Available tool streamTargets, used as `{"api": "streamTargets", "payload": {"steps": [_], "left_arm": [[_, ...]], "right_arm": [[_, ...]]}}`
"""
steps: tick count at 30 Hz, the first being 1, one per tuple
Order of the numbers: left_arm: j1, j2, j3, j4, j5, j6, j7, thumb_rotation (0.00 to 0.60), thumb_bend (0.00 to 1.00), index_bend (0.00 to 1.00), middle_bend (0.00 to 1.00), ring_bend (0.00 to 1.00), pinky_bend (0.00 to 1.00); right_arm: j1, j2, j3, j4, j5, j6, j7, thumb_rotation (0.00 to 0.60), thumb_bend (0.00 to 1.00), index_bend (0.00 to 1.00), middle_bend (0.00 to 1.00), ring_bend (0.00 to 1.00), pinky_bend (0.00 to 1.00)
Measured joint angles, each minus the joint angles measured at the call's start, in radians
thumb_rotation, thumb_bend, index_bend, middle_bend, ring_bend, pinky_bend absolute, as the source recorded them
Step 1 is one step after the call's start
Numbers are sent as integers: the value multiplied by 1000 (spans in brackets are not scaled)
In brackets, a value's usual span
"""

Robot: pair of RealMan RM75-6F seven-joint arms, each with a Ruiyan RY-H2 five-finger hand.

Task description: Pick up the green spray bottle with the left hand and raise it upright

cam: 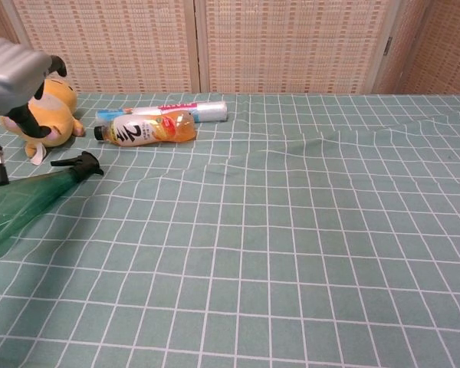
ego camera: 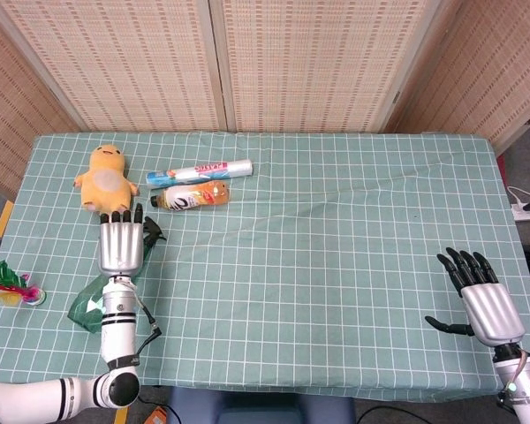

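Note:
The green spray bottle [ego camera: 90,302] lies on its side at the table's front left, its black nozzle [ego camera: 151,231] pointing to the far side. In the chest view the bottle [cam: 21,204] lies flat on the cloth with its nozzle [cam: 80,162] to the right. My left hand [ego camera: 121,246] hovers over the bottle's middle with fingers stretched out, holding nothing and hiding part of the body. The chest view shows that left hand [cam: 14,70] raised above the bottle, apart from it. My right hand [ego camera: 482,298] hovers open at the front right, fingers spread.
A yellow plush toy [ego camera: 106,179] sits just beyond the nozzle. An orange drink bottle [ego camera: 194,196] and a white tube [ego camera: 210,169] lie behind it to the right. A colourful feather toy [ego camera: 6,284] lies at the left edge. The checked cloth [ego camera: 336,230] has a low fold across its middle.

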Motion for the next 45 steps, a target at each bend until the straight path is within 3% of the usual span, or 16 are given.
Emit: {"api": "streamTargets", "payload": {"steps": [4, 13, 24, 32, 45], "left_arm": [[-46, -73, -34, 31, -85, 7, 15, 600, 223, 208, 387, 355, 377], [-109, -152, -97, 120, -150, 13, 11, 600, 223, 212, 395, 364, 367], [-135, -173, -156, 191, -211, 2, -34, 600, 223, 195, 385, 370, 346], [-129, -180, -228, 241, -327, -12, -95, 600, 222, 167, 369, 355, 324], [-131, -200, -287, 268, -446, -30, -173, 600, 222, 127, 327, 314, 295]], "right_arm": [[2, 4, -2, 0, -3, -3, 9, 600, 55, 47, 0, 0, 16], [6, 11, -4, -1, -2, -13, 26, 600, 55, 46, 0, 0, 16], [8, 13, -5, -4, 1, -20, 27, 600, 55, 46, 0, 0, 16], [10, 13, -5, -8, 5, -24, 17, 600, 55, 46, 0, 0, 16], [11, 15, -7, -7, 3, -26, 22, 600, 55, 46, 0, 0, 16]]}}
